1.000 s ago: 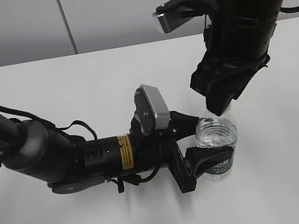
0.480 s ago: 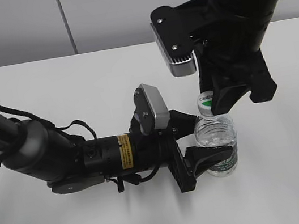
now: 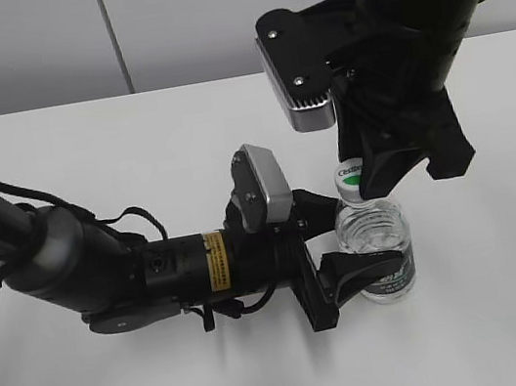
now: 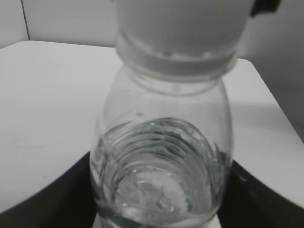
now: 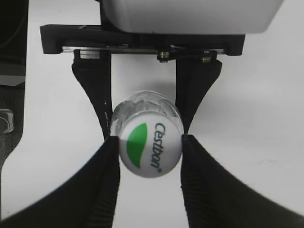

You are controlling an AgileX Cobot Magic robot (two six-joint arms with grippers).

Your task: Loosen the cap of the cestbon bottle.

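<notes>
The cestbon bottle (image 3: 374, 233) stands upright on the white table, clear and ribbed, with its dark green label low down. My left gripper (image 3: 341, 243) comes in from the left and is shut on the bottle's body; in the left wrist view its dark jaws (image 4: 161, 211) flank the bottle (image 4: 161, 161) under the cap (image 4: 178, 28). My right gripper (image 3: 360, 181) hangs from above, shut on the white cap (image 3: 351, 180). In the right wrist view both fingers (image 5: 149, 140) press the sides of the cap (image 5: 150, 147), whose green patch and lettering face up.
The white table (image 3: 515, 308) ends at a grey wall behind. My left arm (image 3: 102, 269) lies low across the table's left half. The right arm's wrist camera block (image 3: 295, 68) juts out above the bottle.
The right wrist has turned about its axis on the cap, swinging its camera block round to the left. The cap's top came into view. The left arm held still.
</notes>
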